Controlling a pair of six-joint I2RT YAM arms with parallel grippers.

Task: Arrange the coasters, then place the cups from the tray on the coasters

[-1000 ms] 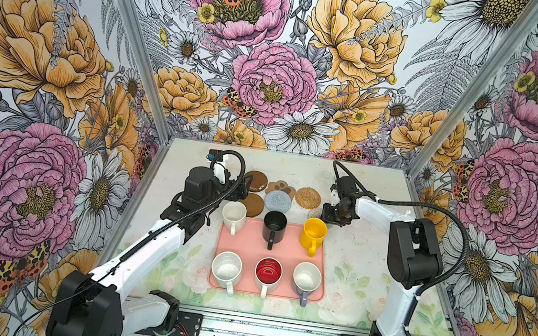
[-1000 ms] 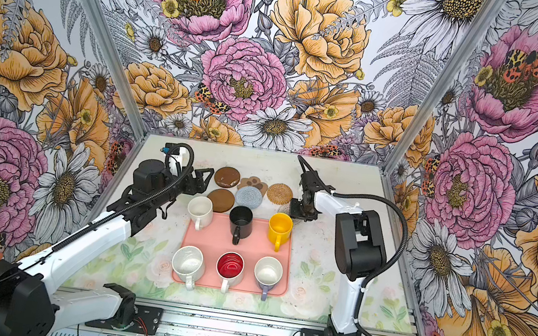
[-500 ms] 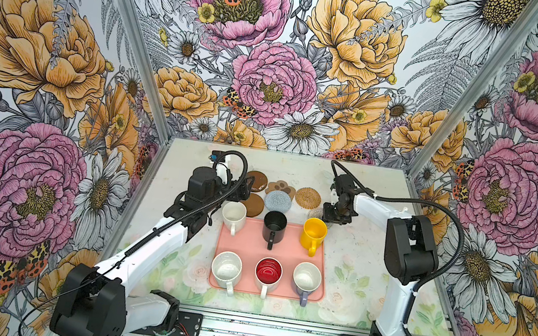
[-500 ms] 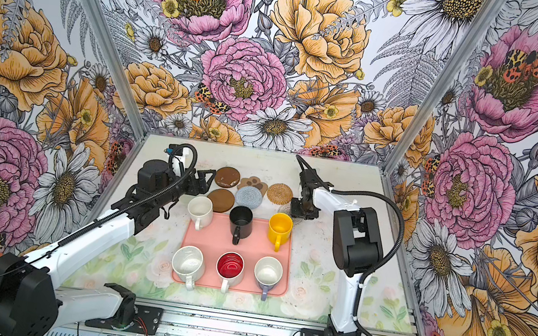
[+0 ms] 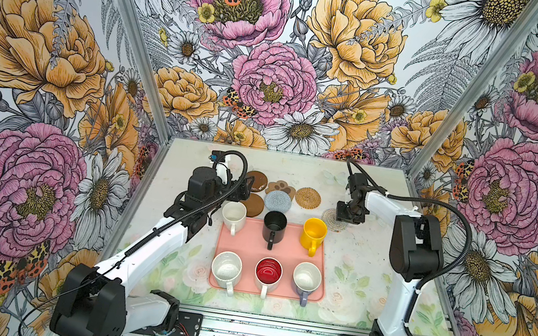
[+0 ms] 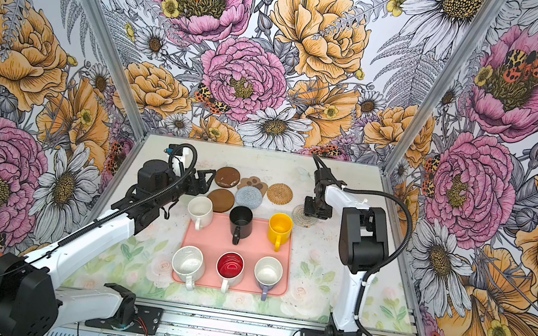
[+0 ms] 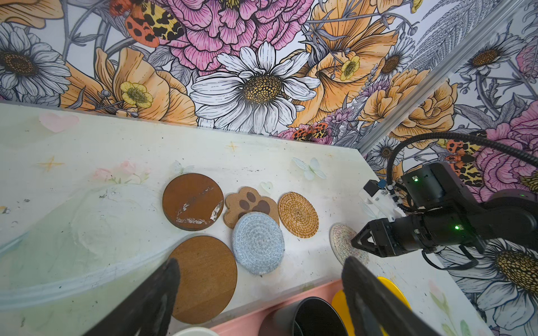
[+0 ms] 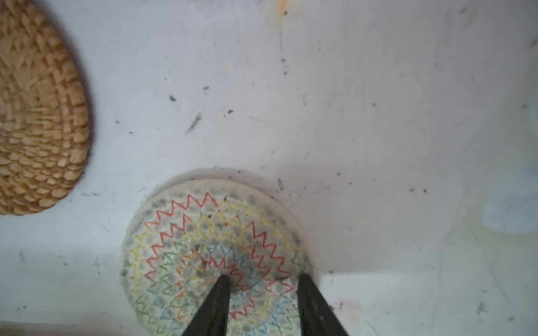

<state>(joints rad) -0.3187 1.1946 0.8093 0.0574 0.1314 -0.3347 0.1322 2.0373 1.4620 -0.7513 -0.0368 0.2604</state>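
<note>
Pale cream coaster (image 5: 329,222) flat on the table (image 5: 362,262), at 1 o'clock from the tray (image 5: 287,253), just past the yellow cup (image 5: 314,231). Down on it, right fingers (image 8: 217,305) part way apart, one tip near its middle, one at its rim, nothing pinched between. Other five coasters (image 5: 277,201) bunched at 12 o'clock. At 11 o'clock, left fingers (image 7: 154,299) wide apart, empty, beside the brown coasters (image 7: 192,200).
</note>
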